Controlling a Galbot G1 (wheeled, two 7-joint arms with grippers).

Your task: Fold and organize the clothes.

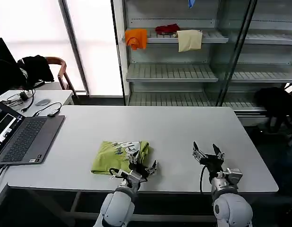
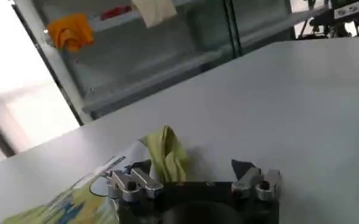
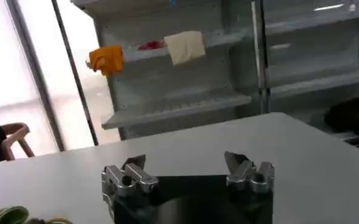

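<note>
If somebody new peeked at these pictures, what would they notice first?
Probably the bright lime-green T-shirt, folded into a bundle on the white table near its front edge. The left gripper sits at the shirt's near corner with its jaws open, and the right gripper waits over bare table to the side, jaws open too. After that, the orange cloth and cream cloth on the shelf behind stand out.

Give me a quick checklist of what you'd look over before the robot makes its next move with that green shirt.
1. T-shirt folded into a compact bundle: ok.
2. Shirt fully on the table, away from the laptop: ok.
3. Left pincer open, at the shirt's near right corner: ok.
4. Left pincer free of cloth: cannot tell.
5. Right pincer open, over bare table: ok.
6. Fold edges tidy: not ok, a flap sticks up.
</note>
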